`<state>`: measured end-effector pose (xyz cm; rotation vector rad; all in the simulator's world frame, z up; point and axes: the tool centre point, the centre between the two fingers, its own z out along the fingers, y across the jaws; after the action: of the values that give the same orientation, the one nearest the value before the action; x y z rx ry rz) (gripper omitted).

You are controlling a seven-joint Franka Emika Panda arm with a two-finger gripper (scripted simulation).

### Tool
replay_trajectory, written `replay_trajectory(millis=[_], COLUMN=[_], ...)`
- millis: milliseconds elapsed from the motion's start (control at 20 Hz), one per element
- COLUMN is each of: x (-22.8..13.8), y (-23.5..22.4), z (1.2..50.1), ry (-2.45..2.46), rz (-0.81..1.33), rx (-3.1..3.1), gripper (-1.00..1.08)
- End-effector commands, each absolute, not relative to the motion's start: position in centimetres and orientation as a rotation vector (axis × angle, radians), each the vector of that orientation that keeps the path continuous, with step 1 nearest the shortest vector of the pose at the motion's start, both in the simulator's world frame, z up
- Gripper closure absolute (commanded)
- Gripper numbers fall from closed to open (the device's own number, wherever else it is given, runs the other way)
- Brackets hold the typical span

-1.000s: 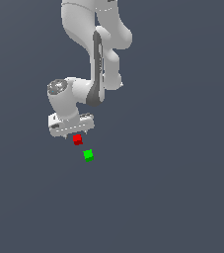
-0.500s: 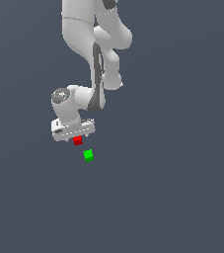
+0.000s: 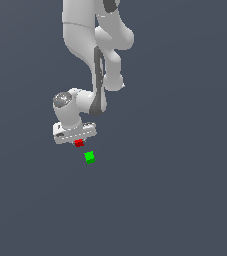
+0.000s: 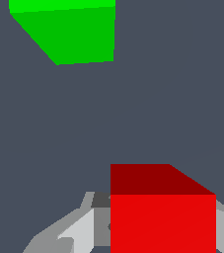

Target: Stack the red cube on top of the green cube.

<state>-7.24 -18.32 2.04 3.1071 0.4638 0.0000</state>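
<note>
Plain dark blue-grey ground fills both views, with no edge, corner or writing to be seen on it or on the white arm (image 3: pixel 92 40). The red cube (image 3: pixel 79 143) is seen directly under the gripper (image 3: pixel 76 140), and in the wrist view it sits between the grey fingers (image 4: pixel 79 230); the jaws appear closed on it, though contact is hard to confirm. The green cube (image 3: pixel 89 157) is found near the red one, apart from it, toward the exterior view's lower right. Nothing is seen lying between the two cubes.
</note>
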Motion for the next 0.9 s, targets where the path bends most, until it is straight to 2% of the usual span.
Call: replay_trajectory(millis=[0,450,850], x=[-7.2,-7.3,-7.4], y=[-18.3,-18.3,-18.3], z=[2.0,2.5,6.1], ry=[0.464,0.463,0.463], rz=[0.000,0.000,0.000], rx=[3.107,3.107,3.107], gripper=[1.08,1.08,1.08])
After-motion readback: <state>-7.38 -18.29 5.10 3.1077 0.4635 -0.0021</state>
